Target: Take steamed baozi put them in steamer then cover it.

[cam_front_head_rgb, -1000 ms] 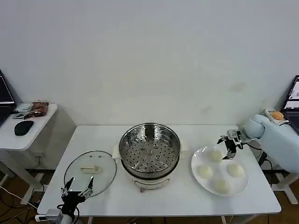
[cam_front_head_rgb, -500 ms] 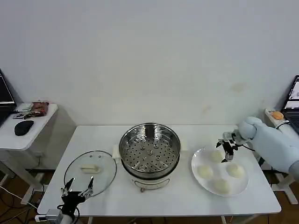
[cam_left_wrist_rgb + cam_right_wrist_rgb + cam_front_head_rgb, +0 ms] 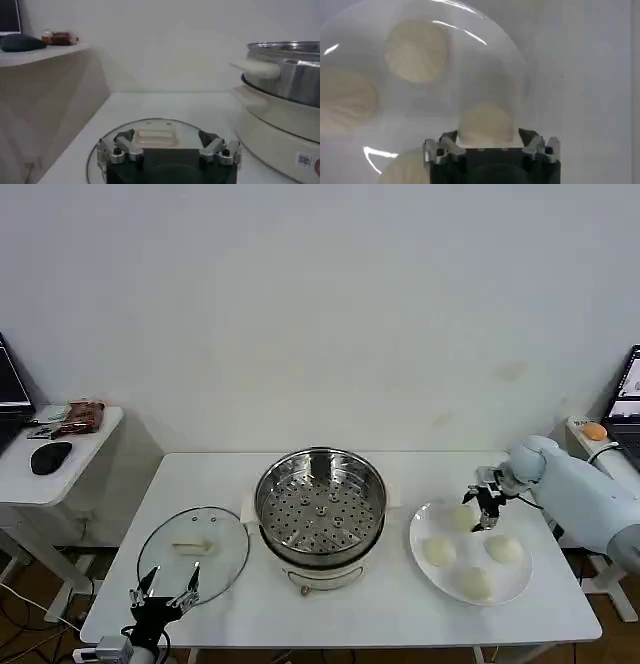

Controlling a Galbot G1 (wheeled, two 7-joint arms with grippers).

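Four baozi sit on the white plate [image 3: 428, 524] at the right of the bench [image 3: 400, 604], none in the steamer [image 3: 320, 506] yet. The rear baozi [image 3: 461, 517] lies directly under the right hand [image 3: 487, 502]; the other three are the left one [image 3: 439, 552], the right one [image 3: 505, 549] and the front one [image 3: 476, 583].

In the right wrist view the rear baozi [image 3: 486, 124] sits between the spread fingers; the hand is open and holds nothing. It hangs just above the bun; I cannot tell whether it touches.

The steamer stands at bench centre, perforated tray bare. The cover [image 3: 194, 546] lies flat on the bench to its left, cream handle up. The left hand [image 3: 165, 588] idles at the front bench edge beside the cover, fingers open, empty.

Risks, as judged from here:
- Soft dough: closing too hard would probably dent or tear the bun; closing too lightly lets it slip during the carry to the steamer.
- Descending too low could put the fingertips on the plate, which may skid or tip and roll the neighbouring buns.
- The buns sit close together; an off-centre approach may nudge the right or left one.
- The steamer wall is tall; a low transfer path could knock the bun on the rim.
- Placing the first bun at tray centre may crowd out the remaining three.
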